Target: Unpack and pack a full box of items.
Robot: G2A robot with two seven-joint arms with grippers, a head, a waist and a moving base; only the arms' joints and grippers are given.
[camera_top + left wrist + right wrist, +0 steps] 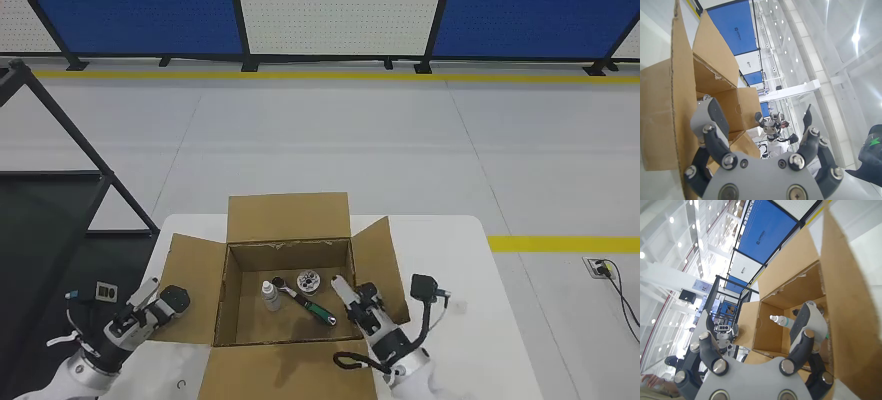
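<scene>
right hand [756,313] wide at box [290,215] rim; left hand [761,111] wide outside box; bottle [270,293] inside.

**Box mid-table, three items on its floor**

The box [288,217] sits in the middle of the table [470,300], flaps spread outward. Inside, the bottle [270,294] is at left. The wrench [308,302] lies just right of it, and the round part [309,279] is behind the wrench, toward the far wall. The left gripper [165,300] is at the left flap's outer edge, and the right gripper [352,295] is at the right wall.
</scene>
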